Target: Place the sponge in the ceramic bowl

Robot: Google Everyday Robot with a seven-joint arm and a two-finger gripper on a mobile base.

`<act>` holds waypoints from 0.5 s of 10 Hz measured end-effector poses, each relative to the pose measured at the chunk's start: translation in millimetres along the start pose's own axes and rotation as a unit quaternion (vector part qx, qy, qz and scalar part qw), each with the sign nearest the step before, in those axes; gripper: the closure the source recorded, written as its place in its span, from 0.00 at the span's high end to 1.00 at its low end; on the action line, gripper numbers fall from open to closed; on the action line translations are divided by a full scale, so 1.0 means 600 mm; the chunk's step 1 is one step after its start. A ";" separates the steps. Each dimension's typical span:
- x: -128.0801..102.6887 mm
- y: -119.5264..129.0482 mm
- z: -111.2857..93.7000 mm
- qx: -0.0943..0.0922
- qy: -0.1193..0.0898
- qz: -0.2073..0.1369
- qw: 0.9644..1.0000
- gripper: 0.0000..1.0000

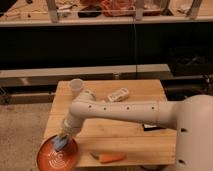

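Observation:
The ceramic bowl [51,161], an orange-red dish with white spiral lines, sits at the front left corner of the wooden table [131,143]. My arm stretches from the right across the table. Its gripper [61,142] points down over the bowl's far rim. The small light-blue sponge [60,145] sits at the gripper's tip, held between the fingers just above the inside of the bowl.
An orange carrot [111,158] lies near the table's front edge, right of the bowl. A pale translucent cup [76,86] stands at the back left, and a white oblong object [118,95] lies at the back middle. A dark shelf unit stands behind the table.

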 end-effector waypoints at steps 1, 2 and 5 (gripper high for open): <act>0.003 0.000 0.000 0.000 -0.001 0.000 1.000 0.14; 0.004 0.000 0.000 0.000 -0.001 0.000 1.000 0.12; 0.010 -0.003 0.002 0.000 -0.003 -0.002 1.000 0.09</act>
